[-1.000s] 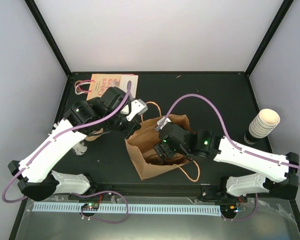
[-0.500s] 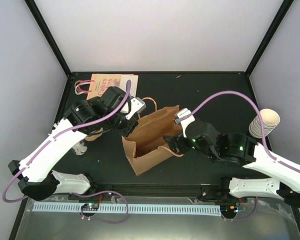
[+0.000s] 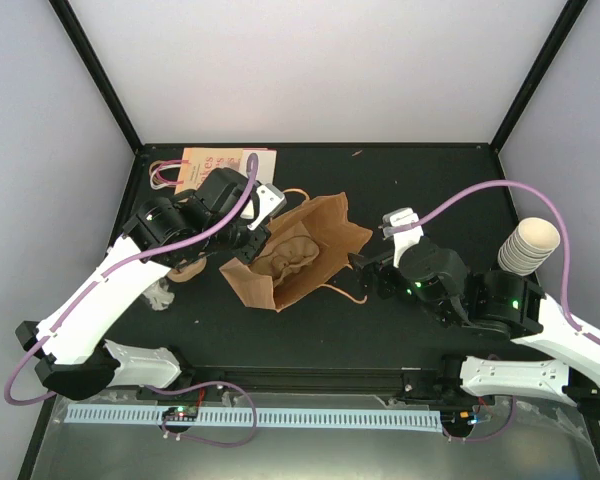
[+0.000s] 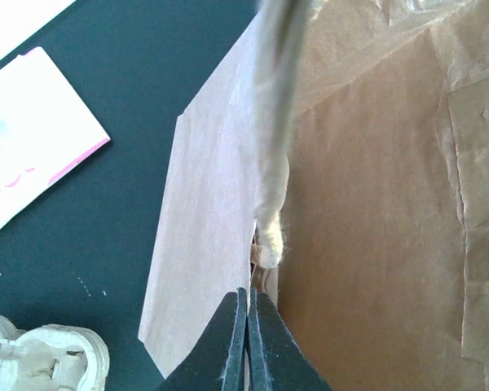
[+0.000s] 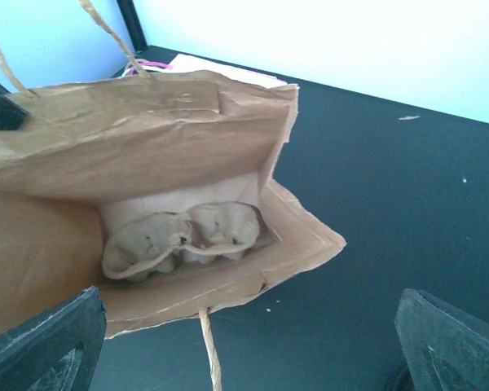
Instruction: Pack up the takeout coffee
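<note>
1. Pulled back out of the bag since a second ago, the right gripper (image 3: 372,275) now hangs just right of it over the black table (image 3: 430,190), and the brown paper bag (image 3: 330,225) has swung off to the left.
2. Its jaws are spread wide, with nothing between them. The bag's mouth gapes straight at the right wrist camera.
3. The left gripper (image 4: 248,326) has its jaws pressed together, pinching the bag's side wall at the rim and holding the mouth open.
4. Inside the bag, a pulp tray (image 5: 183,236) sits against the bottom.
5. The takeout coffee I cannot make out in any view. It is not between either pair of jaws, and where it lies I cannot tell.
6. Out on the right, a stack of cups (image 3: 528,248) stands by the table's edge.
7. At the far back left, a pink-printed card (image 3: 215,163) lies flat.
</note>
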Robot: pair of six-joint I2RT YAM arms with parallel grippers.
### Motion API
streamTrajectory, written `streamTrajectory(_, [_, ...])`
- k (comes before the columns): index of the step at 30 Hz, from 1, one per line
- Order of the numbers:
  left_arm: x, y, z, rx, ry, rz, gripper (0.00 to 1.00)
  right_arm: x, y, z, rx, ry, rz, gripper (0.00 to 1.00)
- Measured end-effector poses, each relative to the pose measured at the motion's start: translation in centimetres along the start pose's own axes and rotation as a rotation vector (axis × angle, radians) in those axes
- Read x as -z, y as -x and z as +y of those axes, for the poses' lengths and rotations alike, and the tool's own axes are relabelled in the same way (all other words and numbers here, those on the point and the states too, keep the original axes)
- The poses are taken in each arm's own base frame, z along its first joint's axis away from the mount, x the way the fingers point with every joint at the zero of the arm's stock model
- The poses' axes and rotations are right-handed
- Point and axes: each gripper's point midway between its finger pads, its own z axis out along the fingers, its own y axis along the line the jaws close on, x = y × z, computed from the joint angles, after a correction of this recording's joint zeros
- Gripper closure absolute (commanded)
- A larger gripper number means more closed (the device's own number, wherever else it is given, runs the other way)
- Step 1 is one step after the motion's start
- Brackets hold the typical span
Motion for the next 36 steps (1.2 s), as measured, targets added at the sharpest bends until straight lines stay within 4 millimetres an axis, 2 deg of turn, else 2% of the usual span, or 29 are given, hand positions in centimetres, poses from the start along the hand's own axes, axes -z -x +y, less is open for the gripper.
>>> streamTrajectory(7, [-0.5, 0.1, 0.3, -0.010, 0.021, -0.008, 0.99, -0.7, -1.4, -1.1, -0.024, -0.071, 0.029, 0.00])
streamTrajectory(13, [-0.3, -0.2, -0.6, -0.029, -0.001, -0.034, 0.98, -1.0, -2.5, -1.7, -0.057, -0.102, 0.058, 0.00])
streamTrajectory(17, [0.0, -0.9, -1.5, -0.049, -0.025, -0.055, 0.98, -1.6, -4.2, -2.0, -0.074, -0.125, 0.101, 0.00])
streamTrajectory(26, [0.4, -1.4, -3.6, -0.087, -0.096, -0.102, 0.98, -3.4, -10.2, -2.4, -0.109, -0.146, 0.242, 0.00])
streamTrajectory(36, [2.0, -2.0, -6.6, -0.164, -0.187, -0.196, 0.99, -4.3, -18.3, -0.9, -0.178, -0.026, 0.438, 0.05])
